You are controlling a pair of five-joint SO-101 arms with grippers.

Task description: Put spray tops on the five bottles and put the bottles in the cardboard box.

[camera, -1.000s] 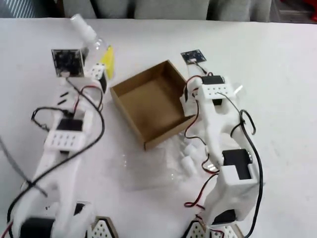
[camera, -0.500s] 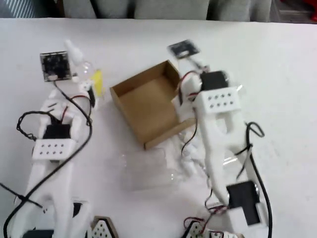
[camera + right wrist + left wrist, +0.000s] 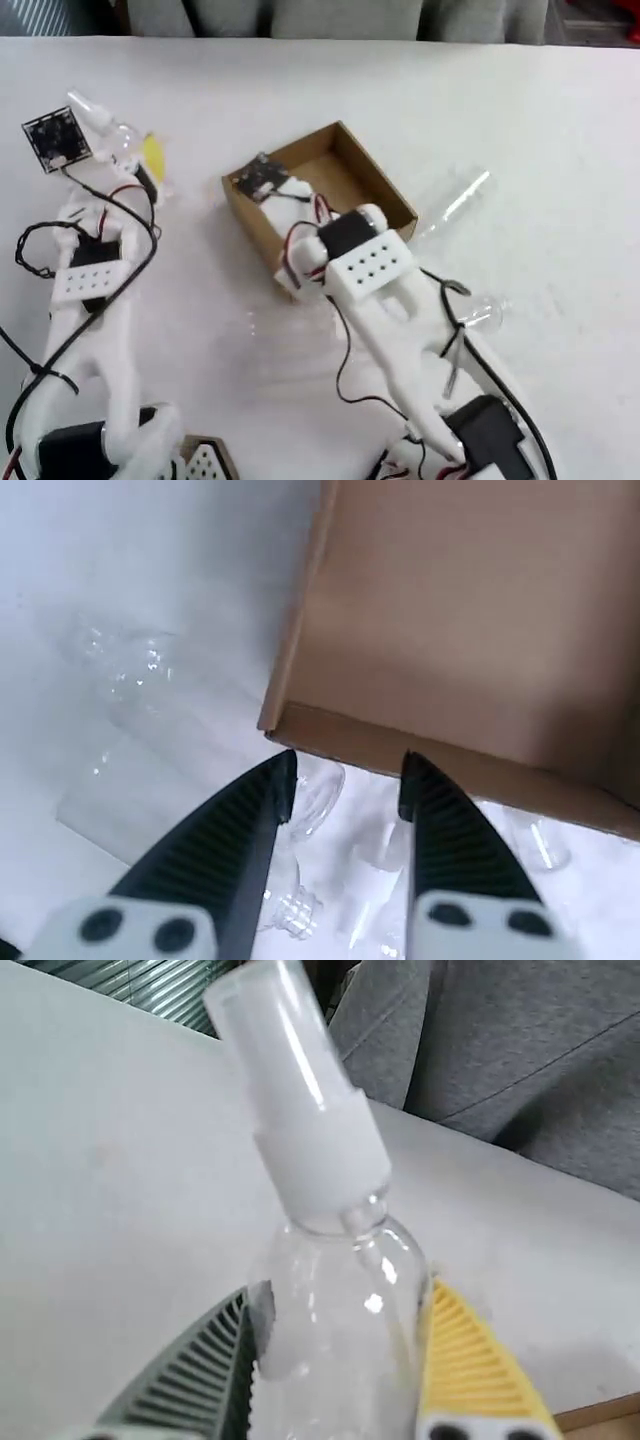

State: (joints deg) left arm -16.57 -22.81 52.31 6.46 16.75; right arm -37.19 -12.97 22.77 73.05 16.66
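Note:
My left gripper [image 3: 340, 1305] is shut on a clear bottle [image 3: 335, 1320] that carries a white spray top [image 3: 295, 1090]; its grey and yellow fingers press the bottle's two sides. In the high view this bottle [image 3: 108, 128] is held over the table's far left, away from the cardboard box [image 3: 385, 195]. My right arm [image 3: 365, 265] lies across the box. The right gripper [image 3: 348, 765] hangs open and holds nothing, over an outer corner of the box [image 3: 450, 630], and clear bottles [image 3: 130, 670] without tops lie on the table below it.
One clear bottle [image 3: 455, 205] lies on the table to the right of the box and another [image 3: 485, 315] beside my right arm. More clear bottles [image 3: 290, 340] lie in front of the box. Loose cables run along both arms.
My left arm has carried the topped bottle leftward, away from the box. My right arm has swung left from the box's right side to lie across the box.

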